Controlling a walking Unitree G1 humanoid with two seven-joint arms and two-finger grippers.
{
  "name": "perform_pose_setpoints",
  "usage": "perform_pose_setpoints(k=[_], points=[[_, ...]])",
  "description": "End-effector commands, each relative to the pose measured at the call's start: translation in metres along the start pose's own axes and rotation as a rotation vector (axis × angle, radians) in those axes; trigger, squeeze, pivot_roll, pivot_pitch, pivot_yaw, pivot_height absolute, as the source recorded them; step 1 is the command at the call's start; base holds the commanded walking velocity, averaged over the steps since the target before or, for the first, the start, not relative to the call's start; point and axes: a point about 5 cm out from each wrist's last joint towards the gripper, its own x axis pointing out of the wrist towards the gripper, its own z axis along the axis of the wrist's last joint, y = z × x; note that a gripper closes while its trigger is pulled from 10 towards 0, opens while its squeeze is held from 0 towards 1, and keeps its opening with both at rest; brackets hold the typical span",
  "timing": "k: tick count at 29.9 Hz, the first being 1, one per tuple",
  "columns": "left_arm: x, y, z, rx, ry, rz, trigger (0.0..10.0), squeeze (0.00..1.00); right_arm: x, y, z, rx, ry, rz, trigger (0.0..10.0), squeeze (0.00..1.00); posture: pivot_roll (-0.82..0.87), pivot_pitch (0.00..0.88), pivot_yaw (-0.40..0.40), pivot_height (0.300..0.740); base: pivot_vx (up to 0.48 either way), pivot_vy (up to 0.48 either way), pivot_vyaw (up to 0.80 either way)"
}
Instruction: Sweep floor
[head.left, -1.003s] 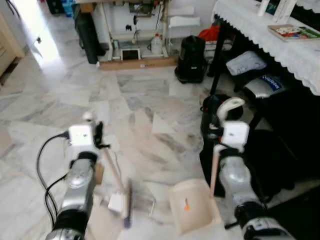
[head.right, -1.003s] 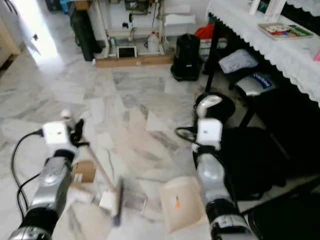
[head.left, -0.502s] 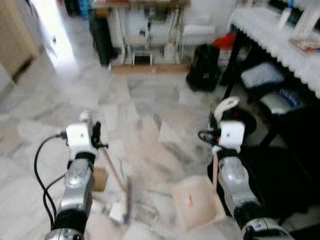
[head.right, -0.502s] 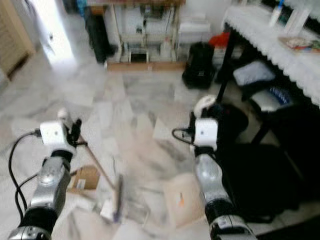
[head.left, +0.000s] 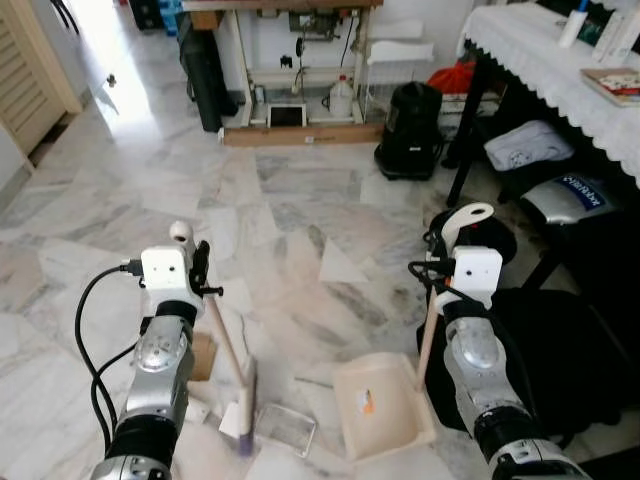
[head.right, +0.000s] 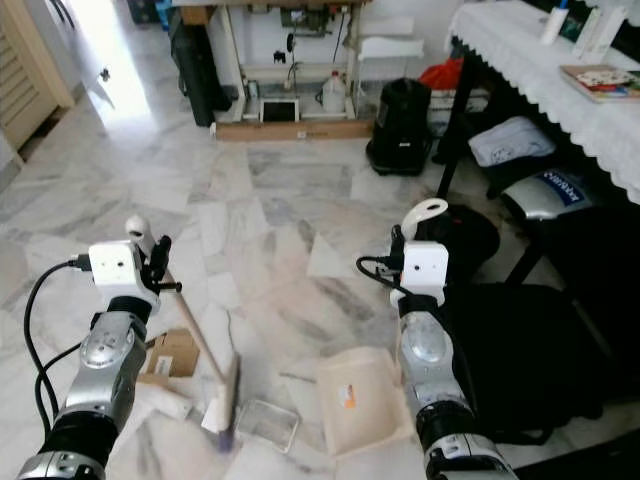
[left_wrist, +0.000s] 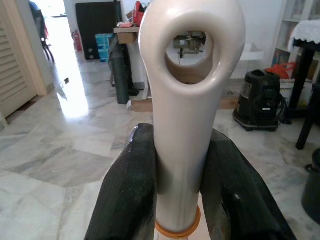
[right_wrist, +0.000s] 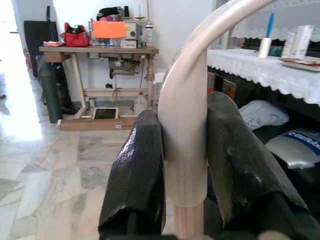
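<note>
Sweeping well at this point is looking like a matter of short, low strokes: the broom (head.left: 229, 355) head is sitting on the marble floor (head.left: 300, 200) just left of a clear plastic tray (head.left: 285, 427), with a small cardboard box (head.right: 170, 352) and a white scrap (head.right: 165, 402) lying further to the robot's left, and the beige dustpan (head.left: 383, 405) is waiting to the right, its mouth facing the broom. Dragging the bristles rightward while keeping the pan's lip flat on the tiles is probably what is needed, so that light litter is sliding in rather than skating under the edge; the pan may want to be nudged closer first, since the tray is lying between the two. The left gripper (left_wrist: 175, 185) is closing its two black fingers (left_wrist: 131, 180) firmly on the broom's pale handle, just under the hanging loop, with no gap showing. The right gripper (right_wrist: 184, 180) is likewise clamping the dustpan's upright curved handle between both pads, holding it steady beside the black bag (head.left: 560, 350) by the table (head.left: 560, 70).
</note>
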Motion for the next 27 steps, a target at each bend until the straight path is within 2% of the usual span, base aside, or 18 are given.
perform_pose_setpoints(k=[1,6,10,18,27], points=[[0.002,-0.005,0.006,0.011,-0.024,-0.046,10.0,0.00,0.002,0.001,0.003,0.003,-0.012,-0.003,10.0,0.00,0.04,0.041,0.032,0.740,0.000,0.000,0.00],[0.001,-0.015,0.001,0.042,0.004,-0.142,10.0,0.00,0.000,0.001,-0.004,-0.004,0.020,-0.013,10.0,0.00,0.04,0.044,0.032,0.740,0.000,0.000,0.00],[0.001,-0.016,0.001,0.040,0.011,-0.158,10.0,0.00,-0.001,0.000,-0.006,-0.011,0.032,-0.017,10.0,0.00,0.05,0.049,0.035,0.740,0.000,0.000,0.00],[0.001,-0.008,0.000,0.083,0.025,-0.177,10.0,0.00,-0.007,-0.001,-0.019,-0.031,0.091,-0.031,10.0,0.00,0.07,0.064,0.040,0.740,0.000,0.000,0.00],[0.003,-0.006,-0.001,0.088,0.038,-0.191,10.0,0.00,-0.015,0.000,-0.030,-0.041,0.144,-0.034,10.0,0.00,0.07,0.085,0.038,0.740,0.000,0.000,0.00]])
